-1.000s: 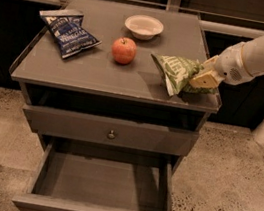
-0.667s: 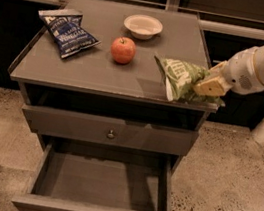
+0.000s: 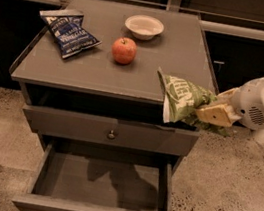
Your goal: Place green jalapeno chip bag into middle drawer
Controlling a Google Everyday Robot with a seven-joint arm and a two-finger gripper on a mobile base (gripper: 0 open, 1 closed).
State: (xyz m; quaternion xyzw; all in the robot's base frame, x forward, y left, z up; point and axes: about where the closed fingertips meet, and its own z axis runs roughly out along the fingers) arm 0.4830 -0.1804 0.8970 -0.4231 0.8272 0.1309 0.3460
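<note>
Grey cabinet top (image 3: pixel 92 72) holds apple (image 3: pixel 124 50), bowl (image 3: pixel 144 27) and dark blue chip bag (image 3: pixel 68 33); the gripper (image 3: pixel 215 114) pinches the green jalapeno chip bag (image 3: pixel 183 99) at its front right corner, above a shut drawer front (image 3: pixel 68 123) and the open middle drawer (image 3: pixel 103 183). The bag's long axis runs left-right, free end leftward.

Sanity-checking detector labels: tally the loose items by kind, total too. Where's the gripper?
chip bags: 2, the green jalapeno chip bag and the dark blue chip bag
apple: 1
bowl: 1
total: 4
The gripper, shut on the green jalapeno chip bag, is off the cabinet top's front right corner.
</note>
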